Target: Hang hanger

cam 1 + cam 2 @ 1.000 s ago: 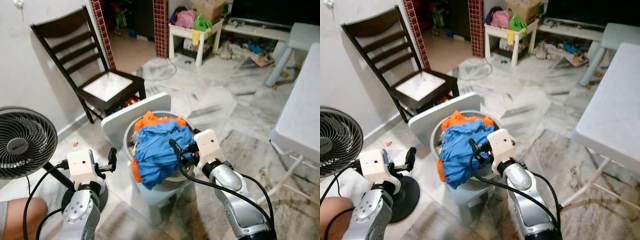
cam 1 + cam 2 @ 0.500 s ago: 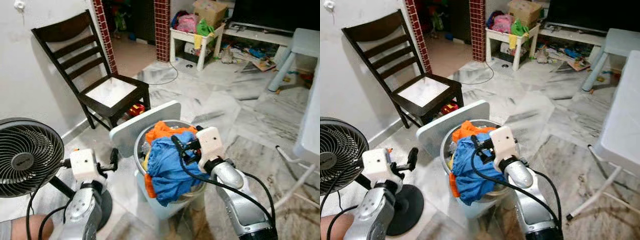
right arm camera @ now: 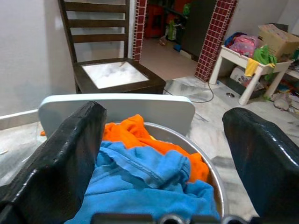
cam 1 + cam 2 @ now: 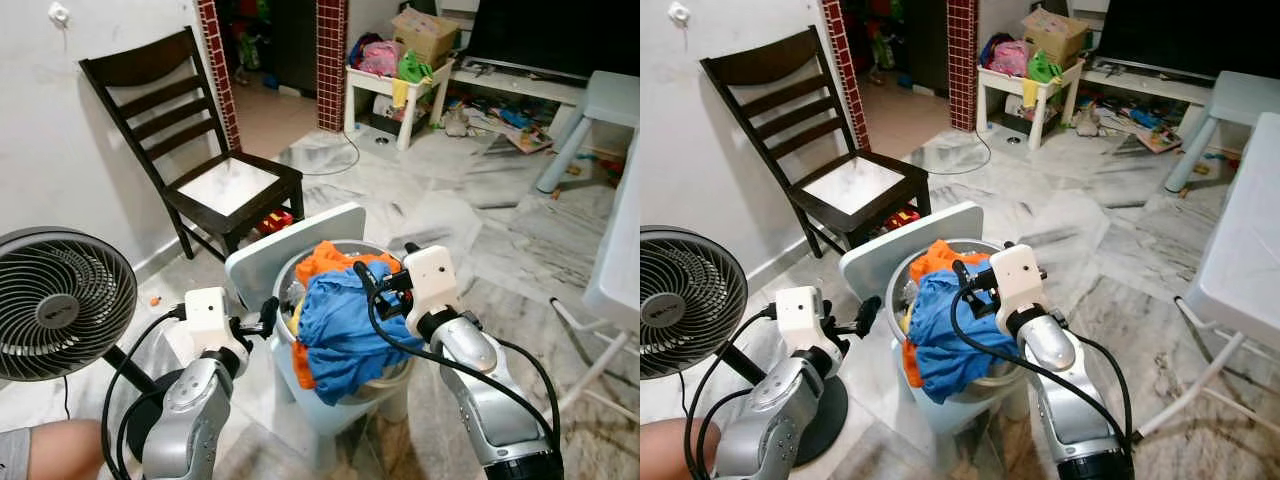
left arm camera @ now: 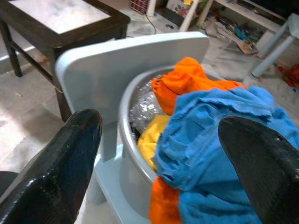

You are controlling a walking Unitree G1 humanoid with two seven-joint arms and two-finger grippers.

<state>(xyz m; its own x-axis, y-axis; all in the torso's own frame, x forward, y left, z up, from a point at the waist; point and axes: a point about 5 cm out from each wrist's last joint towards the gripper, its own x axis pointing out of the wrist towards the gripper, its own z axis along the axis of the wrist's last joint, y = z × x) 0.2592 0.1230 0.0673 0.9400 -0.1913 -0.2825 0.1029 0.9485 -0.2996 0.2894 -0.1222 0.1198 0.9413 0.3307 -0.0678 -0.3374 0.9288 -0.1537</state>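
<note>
A metal basin [image 4: 287, 276] heaped with blue cloth [image 4: 349, 322], orange cloth [image 4: 334, 256] and a bit of yellow cloth [image 5: 148, 142] sits on a small pale-blue chair [image 4: 290, 238]. My left gripper [image 4: 268, 311] is open at the basin's left side, level with its rim; in the left wrist view its fingers [image 5: 70, 158] frame the basin and the chair back. My right gripper [image 4: 371, 290] is open just over the top of the blue cloth, and its wide-apart fingers [image 3: 60, 163] straddle the pile in the right wrist view. Nothing is held.
A dark wooden chair [image 4: 200, 150] stands against the wall behind the basin. A standing fan [image 4: 60, 300] is close on the left, with a person's knee [image 4: 45, 458] below it. A white table [image 4: 1240, 230] is on the right. Cluttered low furniture [image 4: 395, 75] lies farther back.
The view has shifted as I moved. My left gripper has come in closer to the basin's left side. My right gripper stays over the blue cloth.
</note>
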